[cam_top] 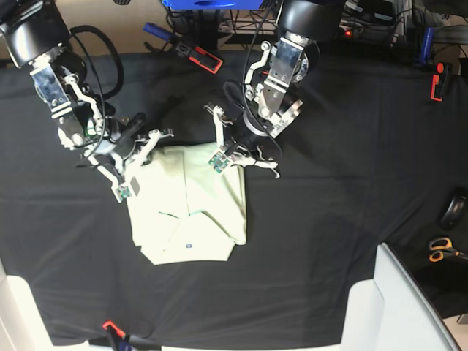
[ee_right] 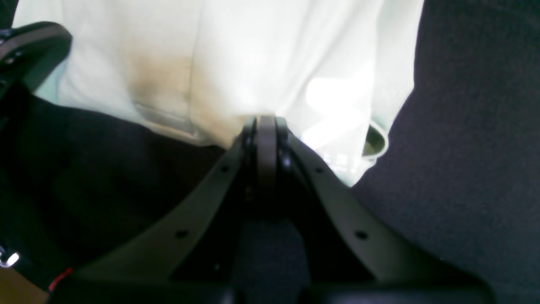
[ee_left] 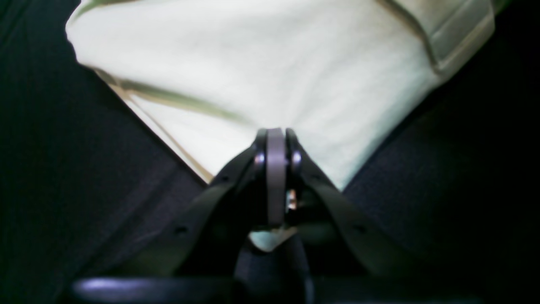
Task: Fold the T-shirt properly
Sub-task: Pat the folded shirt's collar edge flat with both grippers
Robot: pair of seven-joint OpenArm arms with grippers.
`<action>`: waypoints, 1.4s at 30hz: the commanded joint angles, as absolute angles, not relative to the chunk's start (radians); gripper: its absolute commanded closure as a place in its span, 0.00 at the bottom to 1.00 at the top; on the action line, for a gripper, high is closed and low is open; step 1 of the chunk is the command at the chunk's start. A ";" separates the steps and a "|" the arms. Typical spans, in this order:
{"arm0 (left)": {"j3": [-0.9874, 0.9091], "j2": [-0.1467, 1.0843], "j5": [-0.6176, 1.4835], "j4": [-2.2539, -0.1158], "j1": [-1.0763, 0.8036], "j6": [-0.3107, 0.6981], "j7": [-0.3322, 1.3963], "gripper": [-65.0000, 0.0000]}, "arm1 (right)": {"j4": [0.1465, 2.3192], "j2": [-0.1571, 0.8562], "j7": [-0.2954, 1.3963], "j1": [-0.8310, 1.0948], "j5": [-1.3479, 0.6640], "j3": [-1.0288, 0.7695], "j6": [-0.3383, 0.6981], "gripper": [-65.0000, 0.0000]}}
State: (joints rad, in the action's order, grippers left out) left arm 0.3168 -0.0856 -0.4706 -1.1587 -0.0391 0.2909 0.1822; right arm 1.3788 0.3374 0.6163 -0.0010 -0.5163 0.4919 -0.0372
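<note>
T-shirt (cam_top: 191,219) lies partly folded on the black-clothed table (cam_top: 351,190).
Left gripper (ee_left: 276,137) and right gripper (ee_right: 265,122) each have jaws clenched on its upper edge, apparently pinching cloth; a tiny dark label (cam_top: 189,246) shows.

Left gripper (ee_left: 276,139) pinches the shirt (ee_left: 270,71) corner (jaws closed); cloth spreads toward 12 o'clock over the dark desk (ee_left: 464,190).
</note>
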 commanded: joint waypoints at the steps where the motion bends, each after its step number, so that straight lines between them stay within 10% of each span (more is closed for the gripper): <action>1: 0.318 -0.077 -0.479 -1.178 -0.041 0.288 0.199 1.00 | 1.399 0.346 0.601 -0.004 -0.518 0.487 -0.035 1.00; 42: 0.225 -0.113 -0.479 -1.216 -0.048 0.268 0.197 1.00 | 1.201 0.392 0.522 -0.130 -0.516 0.492 -0.031 1.00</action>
